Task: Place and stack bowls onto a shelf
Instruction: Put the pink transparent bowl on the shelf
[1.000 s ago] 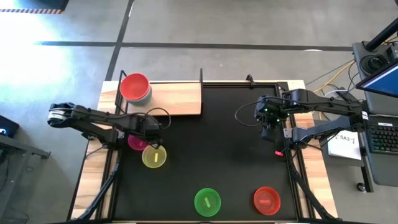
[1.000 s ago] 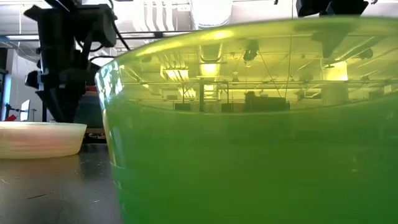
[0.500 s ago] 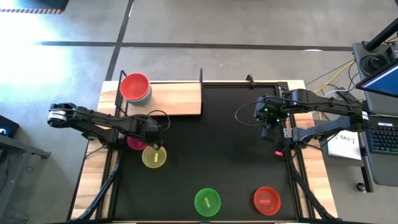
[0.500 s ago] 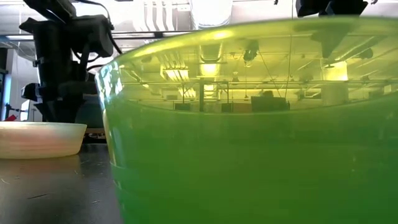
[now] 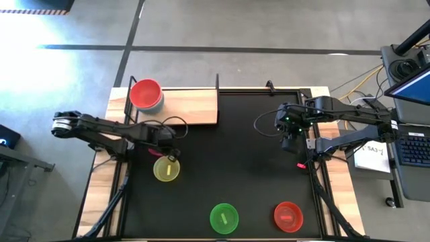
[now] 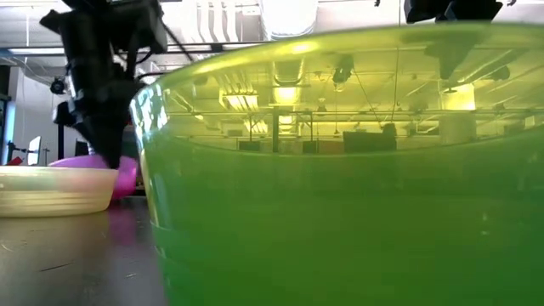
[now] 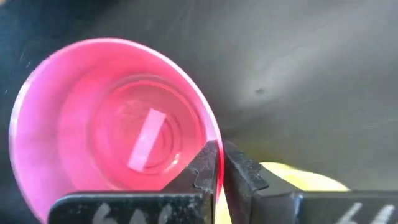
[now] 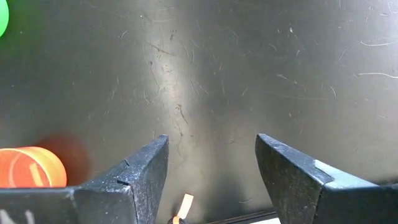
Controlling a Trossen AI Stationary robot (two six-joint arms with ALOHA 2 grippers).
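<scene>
Left wrist view: left gripper (image 7: 220,163) has its fingers pinched on the rim of the magenta bowl (image 7: 112,124), one finger inside the wall, one outside; a pale label strip shows on the bowl's floor.
Magenta bowl: mostly hidden under the left gripper (image 5: 168,138) from above, only a sliver of magenta showing; in the low view (image 6: 119,174) it sits tilted behind the yellow bowl; can't tell if it is clear of the table.
Yellow bowl: (image 5: 166,169) on the black table (image 5: 248,175), just beside the left gripper, on the side away from the shelf; touching the magenta bowl or not, can't tell.
Shelf: light wood board (image 5: 191,106) at the table's far left corner, black post at its right end.
On shelf: red bowl (image 5: 145,93) nested in a blue-grey bowl (image 5: 158,104), at the board's left end.
Green bowl: (image 5: 224,218) near the front edge, centre; fills most of the low view (image 6: 357,170).
Second red bowl: (image 5: 287,216) front right, well apart from the green one.
Right gripper: (image 8: 211,174) fingers spread wide, nothing between them, over bare table by the right edge (image 5: 287,142).
</scene>
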